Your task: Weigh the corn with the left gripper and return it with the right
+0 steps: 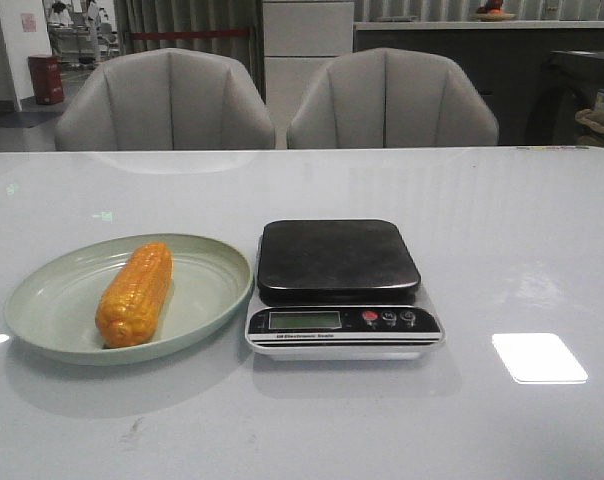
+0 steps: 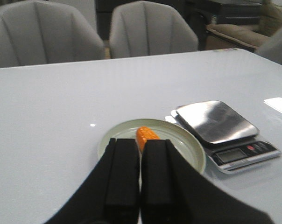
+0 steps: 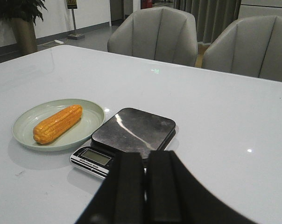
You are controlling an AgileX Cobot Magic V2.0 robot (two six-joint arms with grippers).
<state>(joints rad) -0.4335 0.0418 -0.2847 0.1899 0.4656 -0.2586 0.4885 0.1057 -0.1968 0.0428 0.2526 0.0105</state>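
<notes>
Glossy white tabletop (image 1: 282,430) fronts the scale (image 1: 339,288), its label too small to read; the corn (image 1: 134,294) lies in the green plate (image 1: 42,320). Ahead of the left claw (image 2: 140,186), pressed together, the cob looks stiff, light, ridged; grip mid-length. Right claw (image 3: 145,191), likewise pressed together, hovers on the near side of the scale.
</notes>
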